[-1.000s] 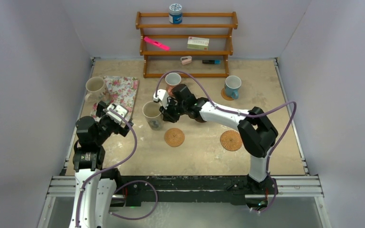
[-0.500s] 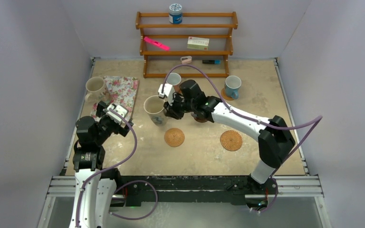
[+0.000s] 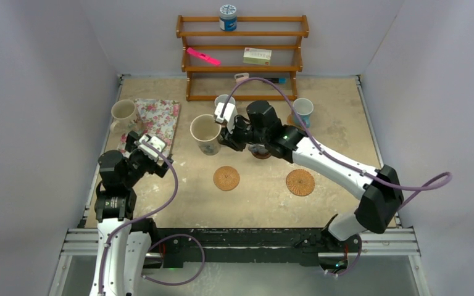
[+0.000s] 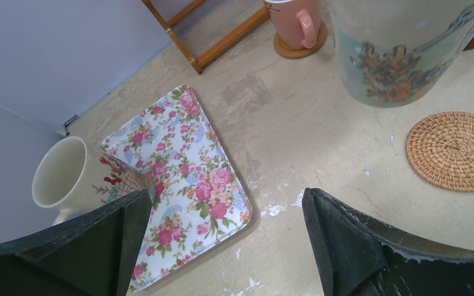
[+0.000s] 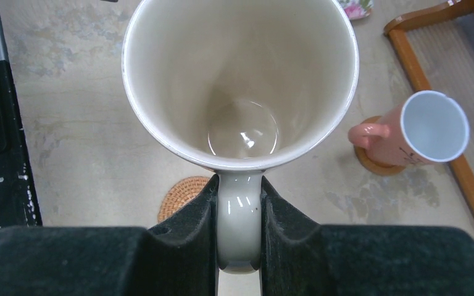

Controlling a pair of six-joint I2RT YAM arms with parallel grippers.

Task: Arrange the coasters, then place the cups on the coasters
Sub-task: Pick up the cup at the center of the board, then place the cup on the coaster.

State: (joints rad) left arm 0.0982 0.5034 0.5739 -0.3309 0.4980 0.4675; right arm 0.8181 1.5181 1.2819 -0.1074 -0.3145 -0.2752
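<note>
The right jaws pinch the handle (image 5: 239, 228) of a large cream mug (image 3: 206, 133), one pad on each side of the loop. The mug hangs mouth-up and appears to be clear of the bench (image 3: 345, 160), left of centre and between the floral mat (image 3: 158, 119) and the right arm (image 3: 321, 161). From the right wrist its inside looks empty and glossy, and the edge of a woven coaster (image 5: 182, 196) shows beneath it.

The left jaws are spread wide with nothing between them, well above the near corner of the floral mat. A second cream mug (image 3: 123, 113) stands at the mat's left edge, touching it.

Two woven coasters lie bare toward the front of the bench: one (image 3: 226, 178) just in front of the held mug, the other (image 3: 300, 182) to its right, well apart from it. A pink-and-white mug (image 4: 293, 18) sits on its own tan coaster (image 4: 296, 50) near the foot of the wooden rack (image 3: 242, 57). A blue mug (image 3: 302, 111) stands farther right on another coaster (image 3: 293, 123). A dark brown disc (image 3: 260, 152) lies partly hidden under the right arm; whether anything stands on it I cannot tell.

A blue-and-white canister (image 3: 227, 16) stands on top of the rack.
</note>
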